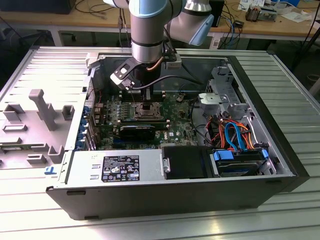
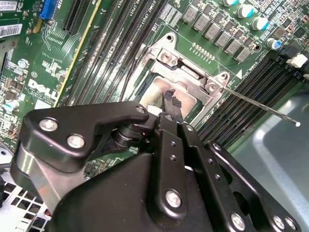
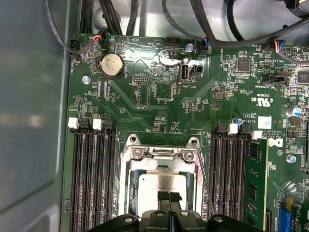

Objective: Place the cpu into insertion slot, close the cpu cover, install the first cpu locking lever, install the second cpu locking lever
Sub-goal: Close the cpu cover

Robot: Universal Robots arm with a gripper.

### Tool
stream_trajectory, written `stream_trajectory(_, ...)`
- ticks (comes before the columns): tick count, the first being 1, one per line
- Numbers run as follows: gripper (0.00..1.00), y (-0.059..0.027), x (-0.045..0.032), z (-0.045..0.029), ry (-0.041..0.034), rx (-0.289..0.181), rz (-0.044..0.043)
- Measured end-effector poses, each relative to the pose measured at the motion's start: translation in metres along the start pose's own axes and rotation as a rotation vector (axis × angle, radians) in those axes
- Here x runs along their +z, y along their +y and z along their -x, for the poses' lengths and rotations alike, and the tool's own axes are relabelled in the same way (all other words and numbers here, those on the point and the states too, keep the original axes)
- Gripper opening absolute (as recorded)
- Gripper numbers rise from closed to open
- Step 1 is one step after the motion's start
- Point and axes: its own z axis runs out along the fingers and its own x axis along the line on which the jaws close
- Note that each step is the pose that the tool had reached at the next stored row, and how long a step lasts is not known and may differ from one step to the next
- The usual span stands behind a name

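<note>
The insertion slot [image 1: 148,111] sits mid-board on the green motherboard inside the open computer case. The cpu [image 3: 161,184], with its dull silver top, lies flat in the slot. The silver cpu cover [image 3: 159,155] lies down around it, framing the chip in its window. One thin wire locking lever [image 2: 260,105] sticks out free from the socket's corner, and another runs along the socket's side [image 3: 206,186]. My gripper [image 3: 169,197] hangs just above the chip's edge. Its black fingertips [image 2: 169,96] are pressed together with nothing between them.
Rows of black memory slots [image 3: 91,179] flank the socket on both sides. The case's metal wall [image 3: 34,121] stands close beside them. In the exterior view a power supply [image 1: 120,167] lies in front, and drive bays with coloured cables [image 1: 235,135] fill the right.
</note>
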Motion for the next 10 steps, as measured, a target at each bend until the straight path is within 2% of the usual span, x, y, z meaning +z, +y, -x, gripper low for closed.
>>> stream_trajectory(10,0.11,0.002,0.0,0.0001,0.0,0.0,0.0)
